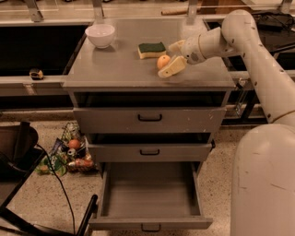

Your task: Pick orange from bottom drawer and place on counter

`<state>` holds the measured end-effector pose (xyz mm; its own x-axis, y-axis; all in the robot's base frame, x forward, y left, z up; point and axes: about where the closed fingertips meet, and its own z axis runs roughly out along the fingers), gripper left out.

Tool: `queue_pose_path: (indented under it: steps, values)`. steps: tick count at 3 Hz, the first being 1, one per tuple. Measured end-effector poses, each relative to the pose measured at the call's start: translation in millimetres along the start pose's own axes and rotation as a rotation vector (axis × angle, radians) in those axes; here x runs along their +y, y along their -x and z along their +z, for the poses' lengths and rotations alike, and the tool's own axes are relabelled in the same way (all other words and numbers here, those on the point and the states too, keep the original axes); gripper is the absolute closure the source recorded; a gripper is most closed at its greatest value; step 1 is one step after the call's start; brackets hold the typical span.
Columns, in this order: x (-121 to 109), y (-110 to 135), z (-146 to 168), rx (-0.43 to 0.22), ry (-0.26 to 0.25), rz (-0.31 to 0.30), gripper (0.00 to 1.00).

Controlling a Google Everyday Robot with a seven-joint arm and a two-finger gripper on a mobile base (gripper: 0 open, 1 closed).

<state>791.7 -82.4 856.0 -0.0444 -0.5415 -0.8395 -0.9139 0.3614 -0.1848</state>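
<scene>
Nearest, low in the view and pulled wide open: wide grey metal bottom drawer (150,198) with a plain flat floor, a low front panel and a small black handle (150,227). To the right and filling that corner, large rounded white robot body (265,179). On the speckled floor to the left, thin black cable (59,182) and a colourful heap of groceries (69,154) against the cabinet's side.

Above the open drawer, shut grey middle drawer (150,152); above that, taller grey top drawer (150,120) with a wider black handle.

Higher and farther back, broad flat matte grey counter (106,69). Resting on it toward the right side, small round bright-orange orange (163,61). Reaching in from the right on a white jointed arm (258,60), cream two-finger gripper (167,59), spread wide and clamping nothing, one finger on the far side of the fruit and one on the near side, the near one seeming to touch it.

Just beyond the fruit, rectangular yellow sponge with a green top (152,50). Farther left near the back edge, round white bowl (100,35). Behind everything, pale long ledge (60,11) with metal brackets.
</scene>
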Motion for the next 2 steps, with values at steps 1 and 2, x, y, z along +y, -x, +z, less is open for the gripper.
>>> queue_pose_path:
  steps: [1,2]
  values:
    - [-3,5,-16,-0.007,-0.049,-0.027,0.0]
    - [-3,14,-48,-0.01,-0.147,-0.066,0.0]
